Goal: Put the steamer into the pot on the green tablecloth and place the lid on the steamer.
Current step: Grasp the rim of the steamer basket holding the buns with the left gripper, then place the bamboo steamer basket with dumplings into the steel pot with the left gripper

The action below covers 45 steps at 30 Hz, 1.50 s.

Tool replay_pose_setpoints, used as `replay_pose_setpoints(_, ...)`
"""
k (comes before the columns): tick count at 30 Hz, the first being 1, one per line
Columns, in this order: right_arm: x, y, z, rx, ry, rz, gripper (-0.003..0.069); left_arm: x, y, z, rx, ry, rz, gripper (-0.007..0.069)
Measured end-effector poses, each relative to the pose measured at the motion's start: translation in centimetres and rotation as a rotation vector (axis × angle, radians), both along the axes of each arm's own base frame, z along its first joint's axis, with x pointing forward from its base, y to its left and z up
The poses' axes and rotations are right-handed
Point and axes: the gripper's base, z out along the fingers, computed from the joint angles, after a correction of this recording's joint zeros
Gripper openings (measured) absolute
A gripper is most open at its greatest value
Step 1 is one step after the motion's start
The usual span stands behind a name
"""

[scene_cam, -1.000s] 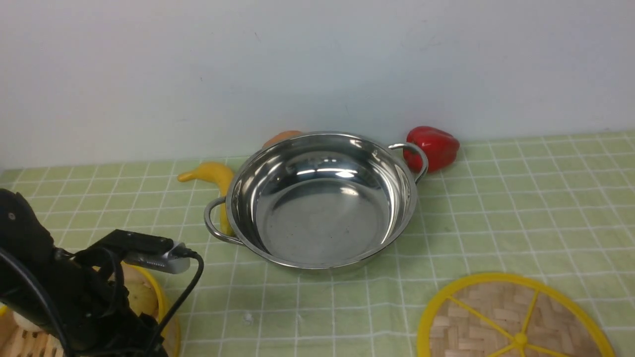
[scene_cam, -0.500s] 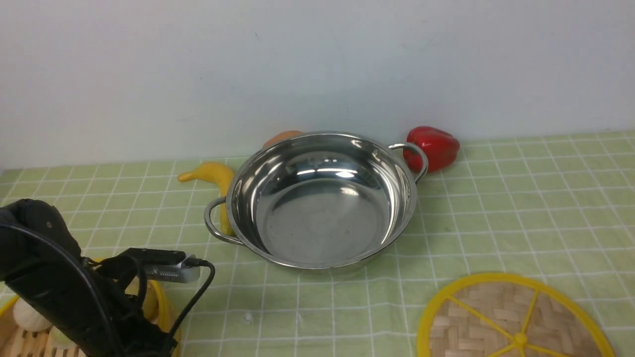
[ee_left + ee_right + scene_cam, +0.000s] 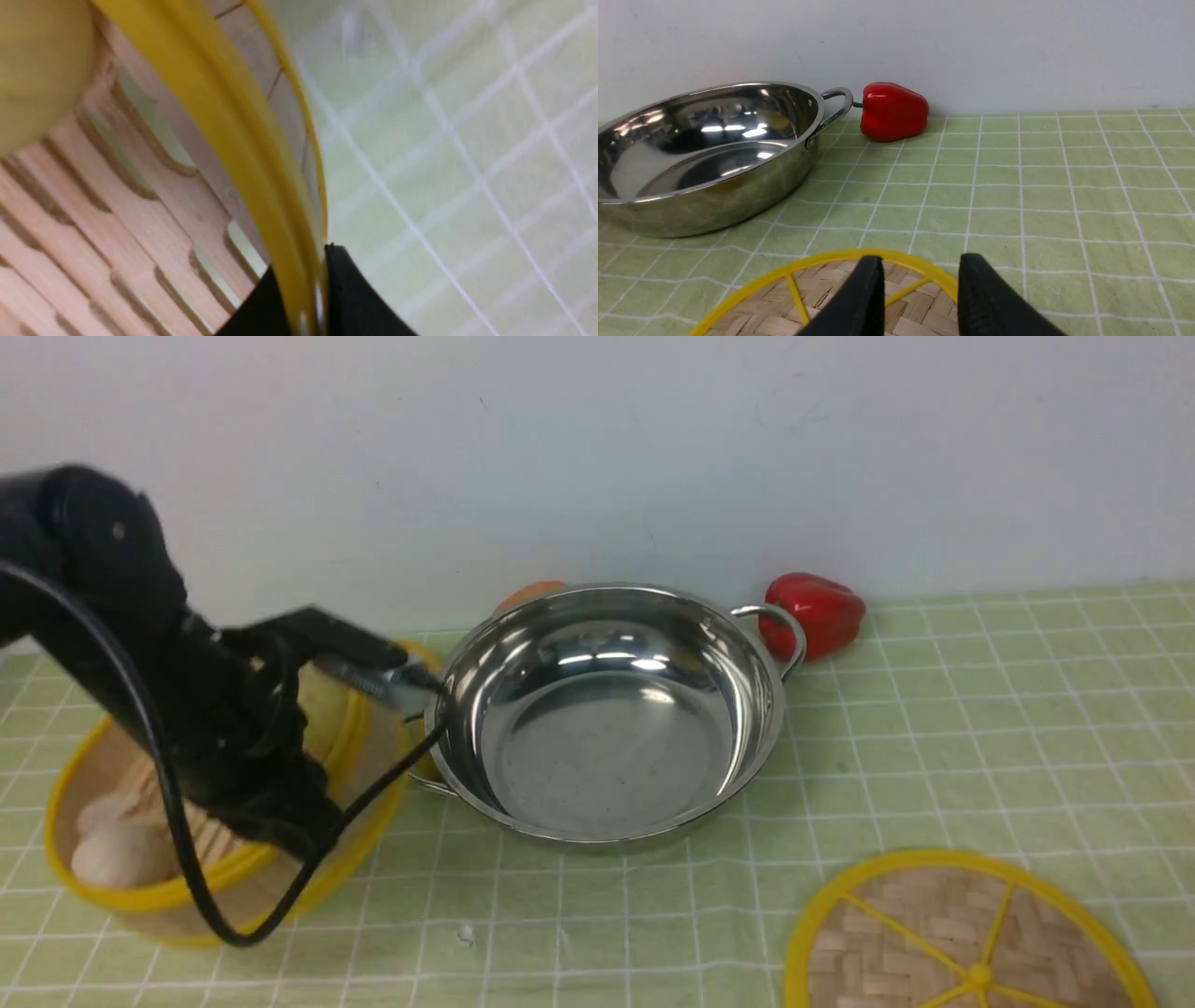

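Note:
My left gripper [image 3: 299,826] is shut on the near right rim of the steamer [image 3: 159,905] and holds it tilted, off the green tablecloth [image 3: 980,728], just left of the pot [image 3: 607,709]. White buns [image 3: 112,859] lie in the steamer's low side. The left wrist view shows black fingers pinching the yellow rim [image 3: 261,154] of the steamer, at my left gripper [image 3: 303,289]. The pot is empty. The lid [image 3: 962,933] lies flat at the front right. My right gripper [image 3: 920,275] is part open, well above the table and nearer than the lid's [image 3: 761,303] far edge, and it is out of the front view.
A red pepper [image 3: 812,613] lies behind the pot's right handle, against the white wall. An orange thing [image 3: 532,593] peeks out behind the pot. The steamer hides the pot's left handle and most of a yellow banana.
My left arm has lifted the steamer from the front left corner and carried it up and towards the pot. It now covers the banana. The pot and the lid have not moved.

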Motion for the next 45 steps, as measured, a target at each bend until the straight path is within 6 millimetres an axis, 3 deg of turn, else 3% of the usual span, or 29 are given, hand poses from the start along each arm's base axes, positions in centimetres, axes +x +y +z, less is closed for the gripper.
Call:
replay_pose_setpoints(5, 0.0, 0.0, 0.0, 0.000, 0.000, 0.000, 0.0243, 1.5, -4.4, 6.9, 0.018, -0.257, -0.174, 0.0039)
replay_pose_setpoints(8, 0.0, 0.0, 0.0, 0.000, 0.000, 0.000, 0.0243, 1.8, -6.8, 8.6, 0.019, -0.333, -0.305, 0.0033)
replay_pose_setpoints(10, 0.0, 0.0, 0.0, 0.000, 0.000, 0.000, 0.0243, 2.0, -7.9, 8.8, 0.020, -0.347, -0.360, 0.0032)
replay_pose_setpoints(14, 0.0, 0.0, 0.0, 0.000, 0.000, 0.000, 0.0243, 2.8, -11.5, 6.9, 0.028, -0.316, -0.517, 0.0032)
replay_pose_setpoints(20, 0.0, 0.0, 0.0, 0.000, 0.000, 0.000, 0.0243, 3.9, -15.5, 0.7, 0.099, -0.167, -0.720, 0.0032)
replay_pose_setpoints(26, 0.0, 0.0, 0.0, 0.000, 0.000, 0.000, 0.0243, 5.2, -16.3, -3.1, 0.218, -0.102, -0.762, 0.0032)
replay_pose_setpoints(33, 0.0, 0.0, 0.0, 0.000, 0.000, 0.000, 0.0243, 6.0, -16.7, -6.2, 0.240, -0.045, -0.743, 0.0032)
replay_pose_setpoints(45, 0.0, 0.0, 0.0, 0.000, 0.000, 0.000, 0.0243, 6.4, -18.0, -8.3, 0.187, -0.051, -0.742, 0.0032)
